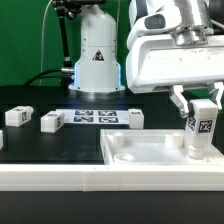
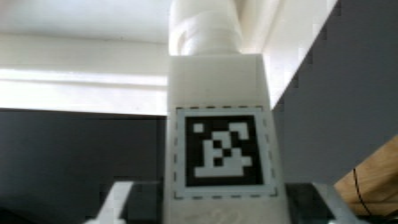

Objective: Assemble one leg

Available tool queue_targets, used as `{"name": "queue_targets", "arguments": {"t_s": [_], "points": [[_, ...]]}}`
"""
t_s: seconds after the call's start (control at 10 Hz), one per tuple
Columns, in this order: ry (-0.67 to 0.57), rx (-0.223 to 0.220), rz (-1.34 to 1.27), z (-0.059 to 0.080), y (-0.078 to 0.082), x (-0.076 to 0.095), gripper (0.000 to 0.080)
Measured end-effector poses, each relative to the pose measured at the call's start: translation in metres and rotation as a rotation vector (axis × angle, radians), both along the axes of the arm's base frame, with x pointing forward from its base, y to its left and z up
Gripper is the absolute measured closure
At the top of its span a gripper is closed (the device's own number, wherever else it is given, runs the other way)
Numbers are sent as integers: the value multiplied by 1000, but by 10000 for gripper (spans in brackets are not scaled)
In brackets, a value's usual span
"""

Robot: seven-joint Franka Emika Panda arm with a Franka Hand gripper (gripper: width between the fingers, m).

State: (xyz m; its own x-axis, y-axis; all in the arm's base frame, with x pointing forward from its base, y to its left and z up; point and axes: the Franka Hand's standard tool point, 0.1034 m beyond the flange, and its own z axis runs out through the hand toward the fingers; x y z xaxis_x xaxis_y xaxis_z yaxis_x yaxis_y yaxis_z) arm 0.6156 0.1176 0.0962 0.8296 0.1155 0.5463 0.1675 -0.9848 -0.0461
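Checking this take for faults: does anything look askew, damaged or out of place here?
Nothing stands out. The hand holds one leg upright at a corner of the white tray-like piece, on the exterior view's right. Three other legs lie apart on the table beside the marker board, with no visible damage.
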Motion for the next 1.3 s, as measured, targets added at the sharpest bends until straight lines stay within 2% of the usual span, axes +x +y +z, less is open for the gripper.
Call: {"name": "queue_targets", "arguments": {"t_s": [0.3, 0.5, 1.0, 1.1, 1.2, 1.3], "points": [[-29, 3, -4, -1, 0, 2, 506], [-37, 4, -6, -14, 0, -1, 506], [-29, 4, -10, -17, 1, -1, 506], [-23, 4, -9, -18, 1, -2, 413], [-22, 4, -9, -18, 1, -2, 240], [-21, 3, -9, -18, 1, -2, 240]]}}
